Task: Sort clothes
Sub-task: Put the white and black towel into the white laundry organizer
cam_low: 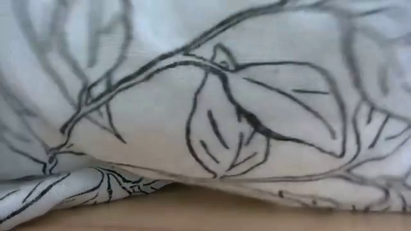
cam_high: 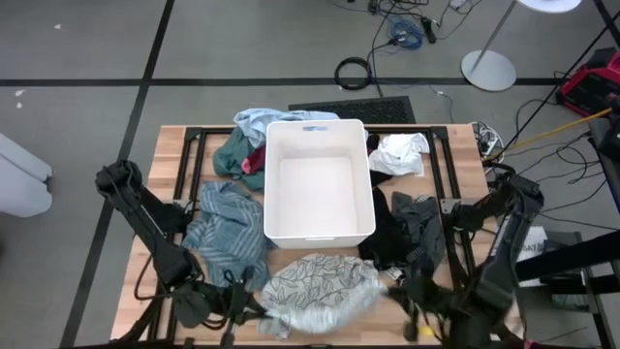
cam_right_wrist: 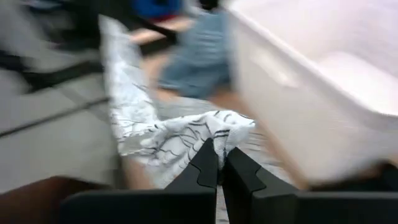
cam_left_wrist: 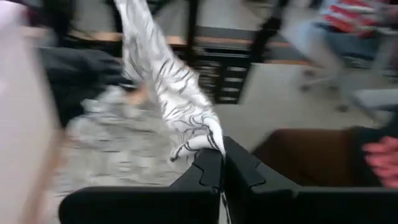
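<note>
The left gripper (cam_left_wrist: 221, 163) has its jaws shut tight on one edge of the white cloth with grey leaf drawings (cam_high: 320, 286). The right gripper (cam_right_wrist: 219, 163) pinches the other edge the same way. The cloth hangs in the air over the front of the wooden table (cam_high: 170, 160), between both arms. A teal striped shirt (cam_high: 228, 233) lies just beside it, and black clothes (cam_high: 407, 233) lie on the other side. The white plastic bin (cam_high: 320, 179) stands behind, with nothing in it.
</note>
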